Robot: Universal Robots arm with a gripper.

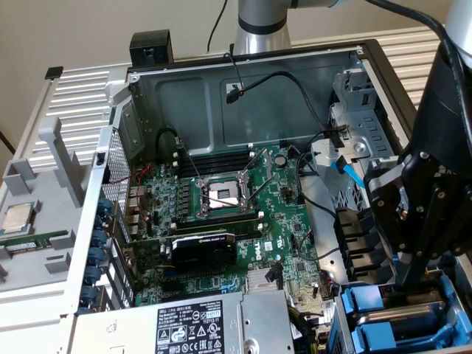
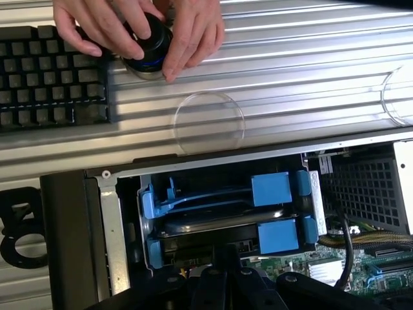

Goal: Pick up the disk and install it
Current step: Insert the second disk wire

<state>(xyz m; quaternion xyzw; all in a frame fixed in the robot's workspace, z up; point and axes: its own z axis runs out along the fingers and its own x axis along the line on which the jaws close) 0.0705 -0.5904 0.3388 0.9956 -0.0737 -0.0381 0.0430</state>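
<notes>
Although the open computer case [image 1: 243, 81] still shows its motherboard [image 1: 228, 214] and empty processor socket [image 1: 223, 196], the work looks nearly done: the disk [image 2: 213, 223], in its blue carrier frame [image 2: 279, 236], sits slotted in the drive bay [image 2: 222, 216] at the case's corner, about five o'clock in the exterior view. The gripper [image 1: 413, 276] stands just above that bay, its fingers drawn fully together and, as far as can be told, holding nothing. Whether the carrier is pushed fully home cannot be told. On the ribbed table [image 2: 290, 77], a person's hands [image 2: 139, 29] work a black knob [image 2: 150, 44] beside a keyboard [image 2: 45, 74].
</notes>
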